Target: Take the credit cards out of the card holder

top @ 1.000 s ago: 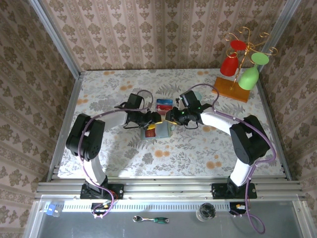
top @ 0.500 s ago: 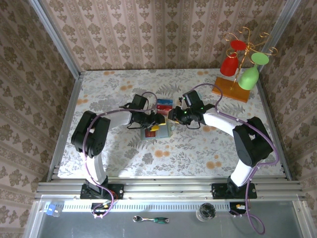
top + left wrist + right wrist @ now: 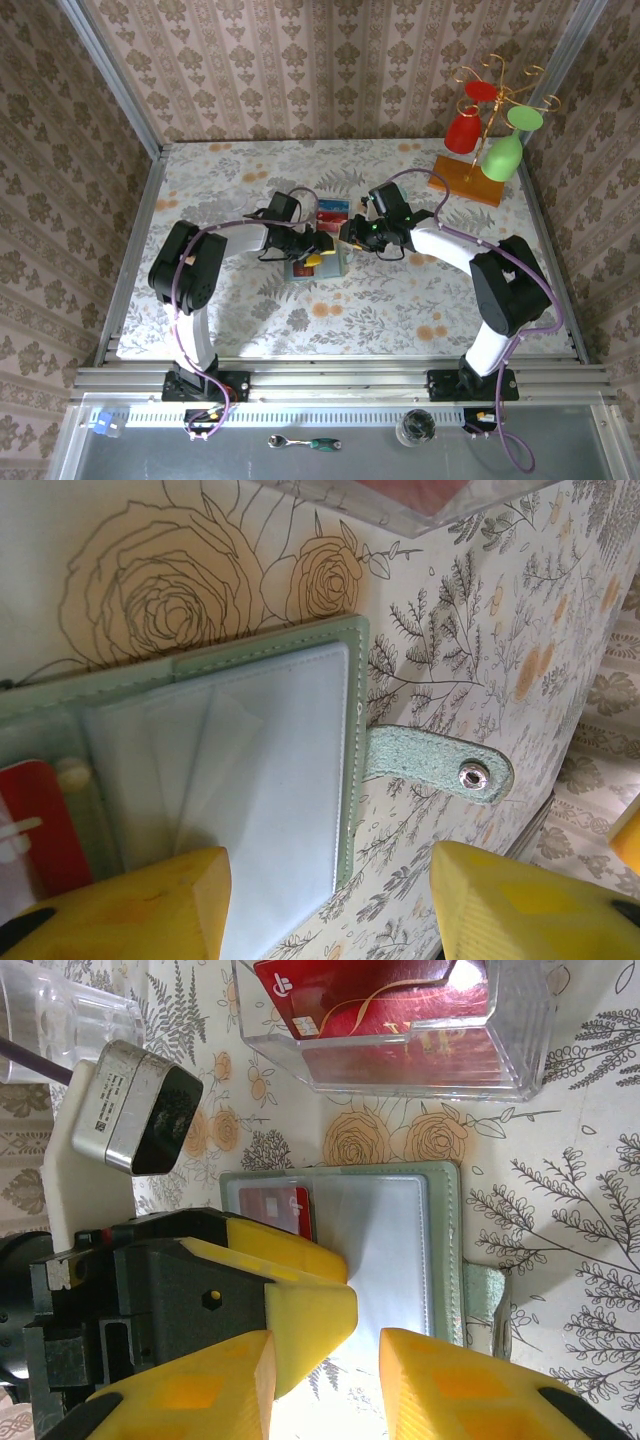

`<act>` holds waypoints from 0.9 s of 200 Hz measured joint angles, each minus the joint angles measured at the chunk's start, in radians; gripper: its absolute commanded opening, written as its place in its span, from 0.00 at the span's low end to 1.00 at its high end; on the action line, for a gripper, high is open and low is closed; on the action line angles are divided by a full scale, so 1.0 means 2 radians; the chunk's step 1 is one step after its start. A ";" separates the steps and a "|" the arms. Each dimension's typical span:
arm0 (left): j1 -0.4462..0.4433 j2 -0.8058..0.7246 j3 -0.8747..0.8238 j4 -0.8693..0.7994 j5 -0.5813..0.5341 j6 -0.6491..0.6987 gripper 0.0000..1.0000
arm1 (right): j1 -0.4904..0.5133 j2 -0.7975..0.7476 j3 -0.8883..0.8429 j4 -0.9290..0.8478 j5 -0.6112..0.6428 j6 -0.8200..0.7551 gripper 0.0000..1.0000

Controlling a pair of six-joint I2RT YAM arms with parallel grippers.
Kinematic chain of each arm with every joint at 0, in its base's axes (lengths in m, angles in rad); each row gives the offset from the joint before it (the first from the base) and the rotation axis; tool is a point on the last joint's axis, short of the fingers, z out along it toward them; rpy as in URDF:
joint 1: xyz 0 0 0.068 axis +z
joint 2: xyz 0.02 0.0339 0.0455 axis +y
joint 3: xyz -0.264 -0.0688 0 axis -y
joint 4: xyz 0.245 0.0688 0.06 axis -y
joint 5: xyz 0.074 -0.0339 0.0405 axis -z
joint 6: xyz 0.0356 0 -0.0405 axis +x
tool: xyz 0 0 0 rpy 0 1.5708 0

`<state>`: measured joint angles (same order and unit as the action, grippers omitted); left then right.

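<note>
Both pincers over the open card holder (image 3: 322, 265), mid-frame from above.
In the left wrist view the left pincer (image 3: 328, 880) stands wide and empty at the bottom edge, one finger over the holder's clear sleeves. A red card (image 3: 40, 820) sits sleeved at lower left. The right pincer (image 3: 328, 1360) is narrowly parted, gripping nothing; a clear box (image 3: 520, 1055) lies at the top of its view.

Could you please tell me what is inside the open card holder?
In the card holder, a red card sits in one clear sleeve; the next sleeve looks empty. The left gripper covers the card's lower part.
</note>
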<state>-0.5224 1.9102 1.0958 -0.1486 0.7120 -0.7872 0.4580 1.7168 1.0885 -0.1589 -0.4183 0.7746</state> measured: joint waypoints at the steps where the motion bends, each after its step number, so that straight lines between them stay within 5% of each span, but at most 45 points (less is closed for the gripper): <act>1: 0.000 0.000 0.000 0.000 0.000 0.000 0.55 | 0.000 0.000 0.000 0.000 0.000 0.000 0.33; 180: 0.059 -0.081 -0.063 -0.004 -0.010 0.001 0.52 | 0.029 0.058 0.032 0.021 -0.017 0.022 0.32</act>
<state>-0.4042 1.7477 0.9703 -0.1570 0.6918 -0.7860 0.5163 1.8332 1.1534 -0.1165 -0.4530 0.8192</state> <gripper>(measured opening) 0.529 0.325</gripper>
